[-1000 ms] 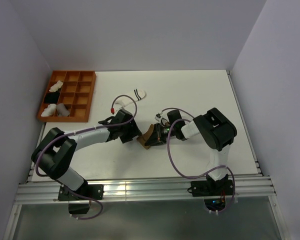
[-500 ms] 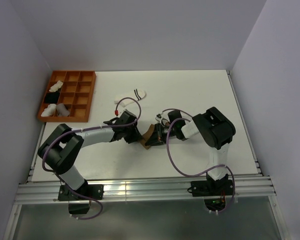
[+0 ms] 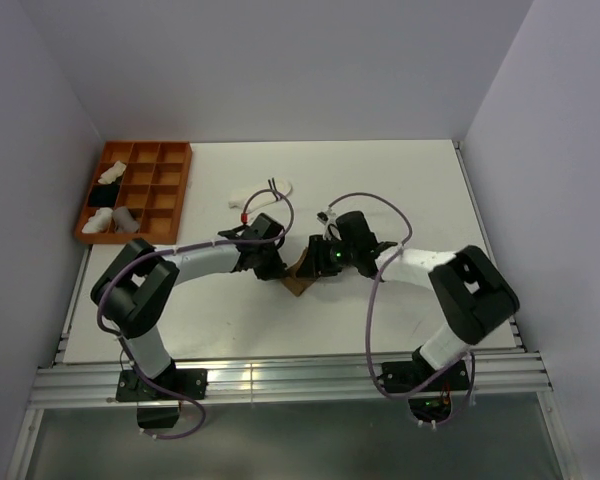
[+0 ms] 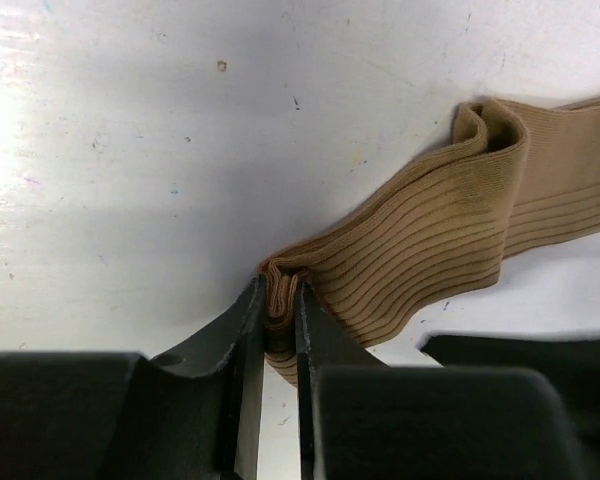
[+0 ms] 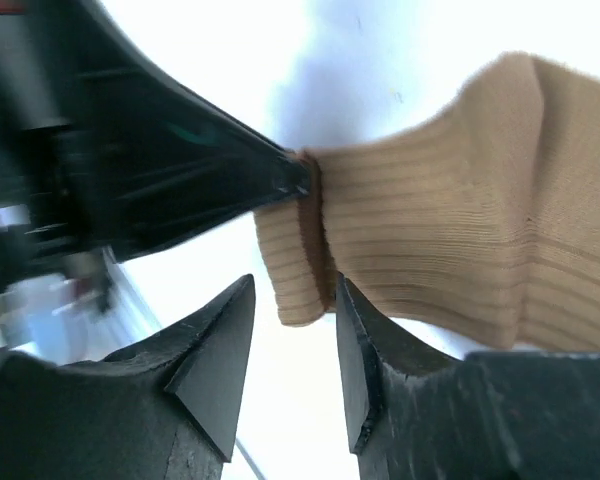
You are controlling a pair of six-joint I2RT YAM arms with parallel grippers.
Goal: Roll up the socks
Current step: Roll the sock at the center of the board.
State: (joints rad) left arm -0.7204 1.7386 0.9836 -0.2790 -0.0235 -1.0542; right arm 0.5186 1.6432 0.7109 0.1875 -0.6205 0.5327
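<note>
The tan-brown sock lies bunched on the white table between my two grippers. In the left wrist view, my left gripper is shut on a folded edge of the ribbed sock. The top view places the left gripper at the sock's left side. My right gripper stands open, with the sock's loose end hanging between its fingertips and touching the right finger. From above, the right gripper is at the sock's right side. A short white sock with dark stripes lies farther back.
An orange compartment tray sits at the back left, holding white bundles and a black bundle. Walls enclose the table on three sides. Cables loop over both arms.
My left gripper moved right and shut on the tan sock's edge. The right gripper opened and let the sock go, and the right arm's elbow swung out to the right.
</note>
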